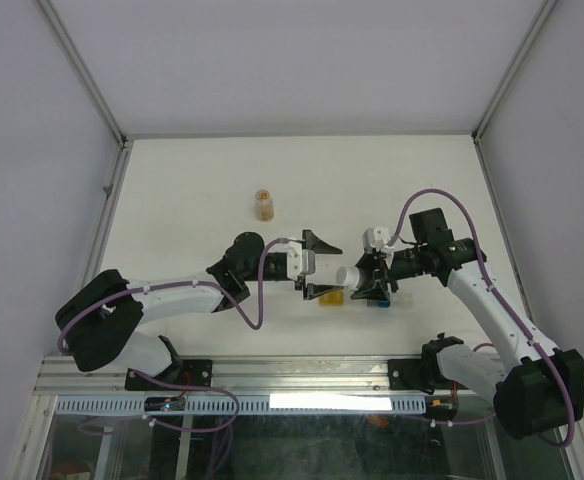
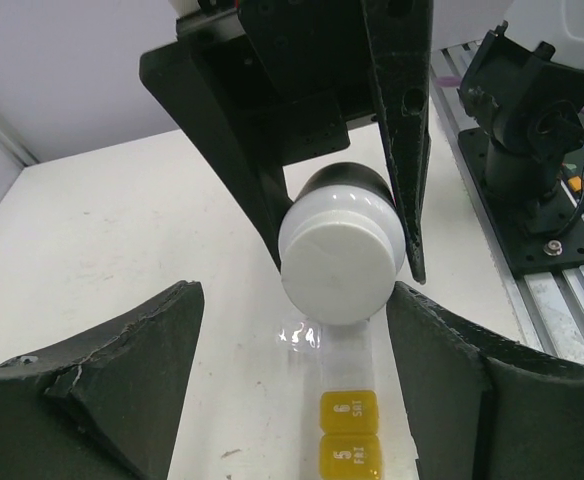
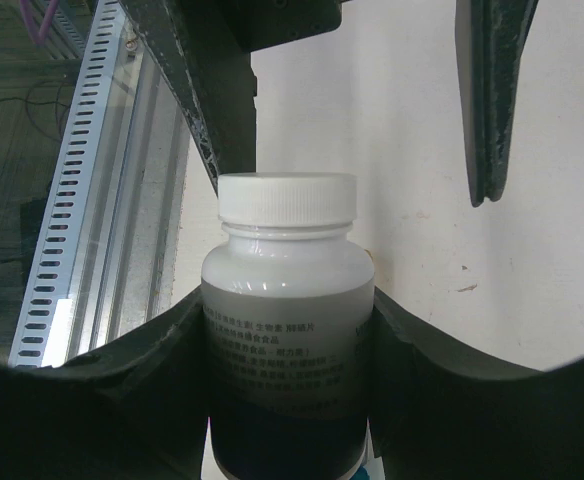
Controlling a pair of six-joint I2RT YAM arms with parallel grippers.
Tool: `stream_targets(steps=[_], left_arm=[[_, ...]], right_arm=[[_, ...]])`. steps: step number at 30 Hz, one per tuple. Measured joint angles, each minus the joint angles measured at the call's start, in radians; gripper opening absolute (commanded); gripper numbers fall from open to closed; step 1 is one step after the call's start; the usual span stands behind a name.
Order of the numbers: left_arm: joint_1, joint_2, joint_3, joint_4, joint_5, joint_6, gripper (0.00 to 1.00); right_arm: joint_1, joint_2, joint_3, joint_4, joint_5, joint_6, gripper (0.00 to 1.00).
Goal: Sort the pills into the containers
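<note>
Right gripper (image 1: 364, 277) clamps the bottle (image 3: 287, 330); left gripper (image 1: 315, 266) gapes wide, fingers (image 2: 92, 380) flanking its cap (image 2: 340, 260); containers (image 2: 348, 435) lie beneath the fingers.

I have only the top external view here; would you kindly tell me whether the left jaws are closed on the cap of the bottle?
Observer: No, the left jaws stand open; the right wrist view shows one of them well clear of the white cap.
Operator: Thank you. What is the yellow container beneath the bottle?
Observer: The left wrist view shows two yellow compartments there, printed 6 SAT and 5 FRI.
Operator: And where do the right jaws hold the bottle?
Observer: By its body, not its cap; the right wrist view shows printed text there.
</note>
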Motion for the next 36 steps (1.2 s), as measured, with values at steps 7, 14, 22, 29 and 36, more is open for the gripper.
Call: stream_targets(steps=[7,14,22,29,36], left_arm=[[0.0,0.0,0.008,0.034,0.005,-0.01,0.71],[0.0,0.0,0.008,0.043,0.016,-0.027,0.63],[0.0,0.0,0.018,0.044,0.057,-0.065,0.46],[0.0,0.03,0.026,0.07,0.082,-0.115,0.28],[0.0,0.034,0.027,0.087,0.082,-0.178,0.17]], right_arm=[[0.0,0.0,0.0,0.0,0.0,0.0,0.0],[0.0,0.0,0.0,0.0,0.0,0.0,0.0],[0.0,0.0,0.0,0.001,0.0,0.0,0.0],[-0.003,0.0,0.0,-0.002,0.018,0.001,0.0],[-0.003,0.0,0.0,-0.003,0.016,0.001,0.0]])
